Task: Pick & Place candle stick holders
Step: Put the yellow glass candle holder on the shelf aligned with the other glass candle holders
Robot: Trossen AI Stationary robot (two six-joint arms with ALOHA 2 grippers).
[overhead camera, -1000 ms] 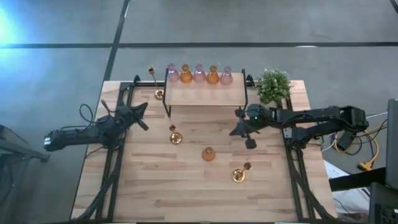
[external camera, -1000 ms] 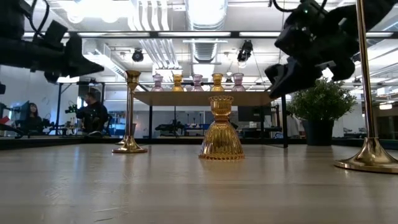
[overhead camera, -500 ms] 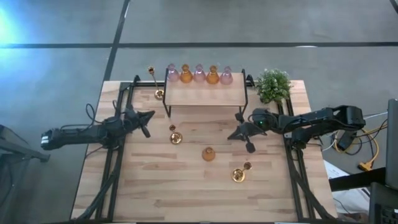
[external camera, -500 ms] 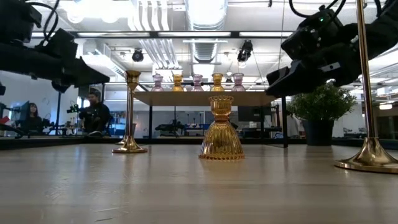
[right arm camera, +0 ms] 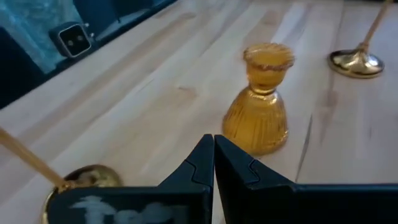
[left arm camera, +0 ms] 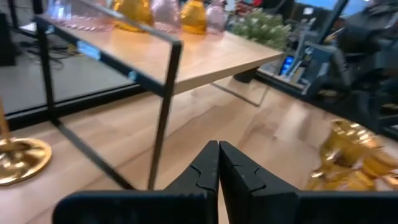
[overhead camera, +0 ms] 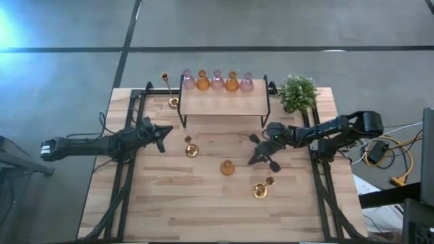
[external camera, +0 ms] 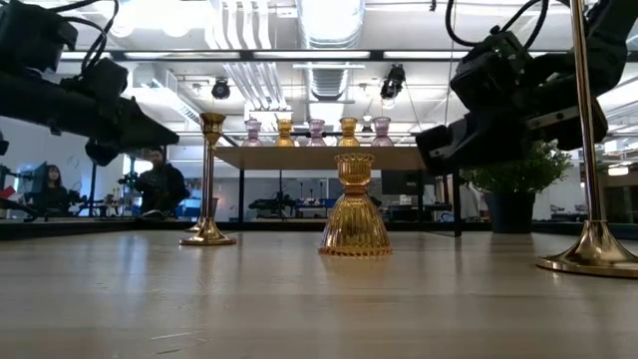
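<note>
Five pink and amber glass candle stick holders (overhead camera: 217, 80) stand in a row on the wooden shelf (overhead camera: 224, 103) at the far edge. A sixth, amber holder (overhead camera: 227, 167) stands upright on the tabletop at mid-table. Three gold candlesticks stand on their round bases: one by the shelf's left leg (overhead camera: 173, 102), one left of centre (overhead camera: 192, 150), one near the front (overhead camera: 260, 192). My left gripper (overhead camera: 167, 130) hovers shut at the table's left, pointing toward the shelf. My right gripper (overhead camera: 253, 160) hovers shut just right of the amber holder (right arm camera: 258, 106), pointing at it.
A green potted plant (overhead camera: 298, 93) stands at the far right corner beside the shelf. The shelf's black metal legs (left arm camera: 163, 118) stand just ahead of my left gripper. Bare tabletop (overhead camera: 176, 210) lies along the near edge. People sit in the room beyond (external camera: 155, 184).
My right gripper has come down and moved toward the table's near-left, nearing the amber holder on the table, and has tipped more downward. My left gripper has sunk a little and shifted toward the table's middle, rolling about its own line. Both stay shut.
</note>
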